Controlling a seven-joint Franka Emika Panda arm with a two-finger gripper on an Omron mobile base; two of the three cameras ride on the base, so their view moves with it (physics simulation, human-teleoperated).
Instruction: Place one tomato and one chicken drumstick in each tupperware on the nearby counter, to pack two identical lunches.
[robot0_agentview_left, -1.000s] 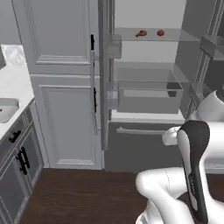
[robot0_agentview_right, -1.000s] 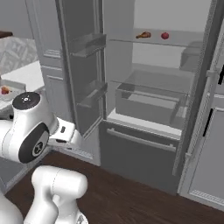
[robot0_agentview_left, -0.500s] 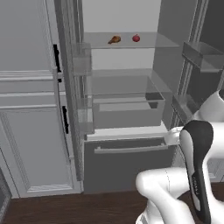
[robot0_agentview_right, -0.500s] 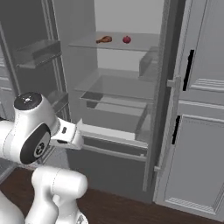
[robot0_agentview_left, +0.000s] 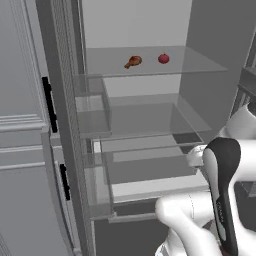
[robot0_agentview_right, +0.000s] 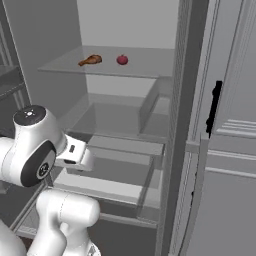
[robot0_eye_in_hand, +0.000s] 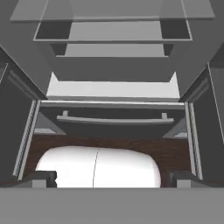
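No labels anywhere, just a drumstick beside a tomato on the fridge shelf, gripper jaws spread wide.

- An open grey fridge with glass shelves and a pale drawer inside.
- Grey panelled cabinet doors with black handles stand beside it.
- The floor is dark brown wood.
- The light is even and soft.

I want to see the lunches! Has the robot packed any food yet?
Yes, one lunch. The fridge is already open, but the chicken drumstick and tomato sit untouched on its upper shelf. The claw is open and empty, low before the fridge. Only grabbing and packing those two is left.
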